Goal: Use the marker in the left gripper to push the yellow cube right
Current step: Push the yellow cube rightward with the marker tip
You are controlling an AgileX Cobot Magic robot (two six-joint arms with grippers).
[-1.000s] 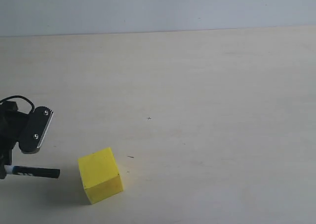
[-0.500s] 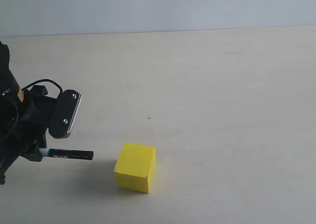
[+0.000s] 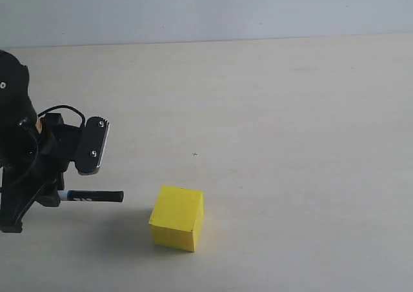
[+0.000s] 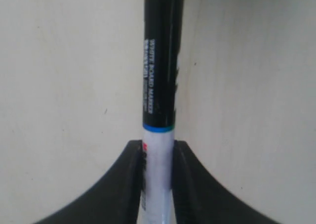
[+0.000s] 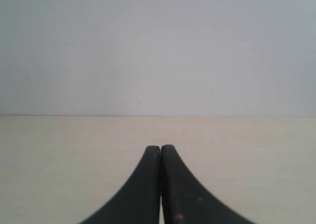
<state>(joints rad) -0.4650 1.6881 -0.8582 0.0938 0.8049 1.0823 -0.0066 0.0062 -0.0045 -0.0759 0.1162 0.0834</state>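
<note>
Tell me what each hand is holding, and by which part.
The left hand grips the marker by its white barrel; the right hand is shut, empty.

The yellow cube [image 3: 176, 217] is the one obstacle standing out on the counter [image 3: 290, 144], near the front and left of centre. A short strip of bare counter separates its left face from the tip of the marker [image 3: 93, 196], which points right from the left pincer [image 4: 157, 152]. That arm's black bulk fills the left edge. To the right of the cube the counter lies open, and beyond it open back to the wall [image 3: 226, 11].
</note>
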